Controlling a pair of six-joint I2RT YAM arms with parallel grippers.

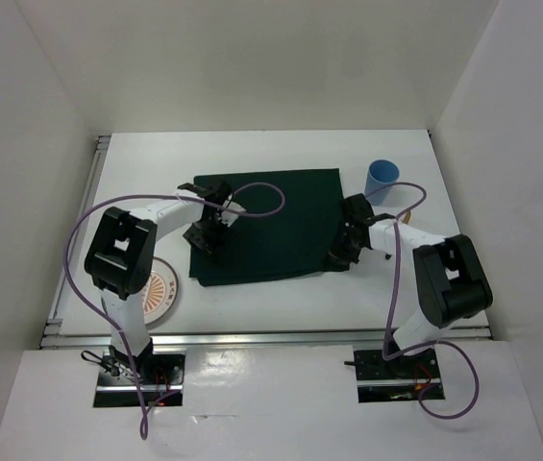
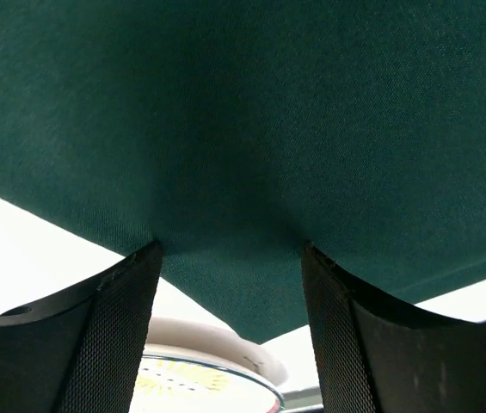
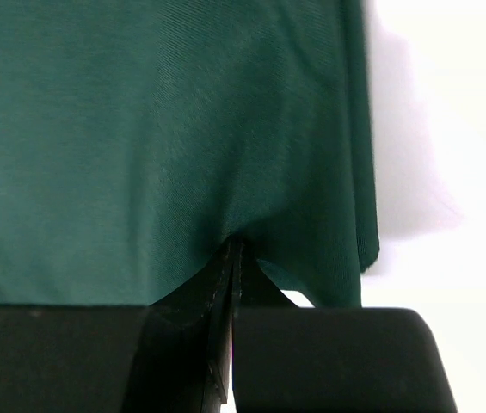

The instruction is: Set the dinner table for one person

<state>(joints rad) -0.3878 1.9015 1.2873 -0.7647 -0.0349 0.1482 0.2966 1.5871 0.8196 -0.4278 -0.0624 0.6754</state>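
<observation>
The dinner table [image 1: 146, 163] is the white tabletop with aluminium rails. A dark green cloth [image 1: 266, 226] lies spread in its middle. My left gripper [image 1: 209, 240] stands at the cloth's front left part. In the left wrist view the left gripper [image 2: 230, 258] is open, its two fingers [image 2: 113, 344] wide apart with the cloth [image 2: 243, 129] against their tips. My right gripper [image 1: 337, 256] is at the cloth's front right corner. In the right wrist view the right gripper [image 3: 236, 251] is shut on the edge of the cloth [image 3: 139, 146].
A light blue cup [image 1: 382, 176] stands upright on the table behind the right arm. A round patterned plate [image 1: 159, 294] lies at the front left, partly hidden by the left arm; it also shows in the left wrist view [image 2: 199, 379]. White walls enclose the table.
</observation>
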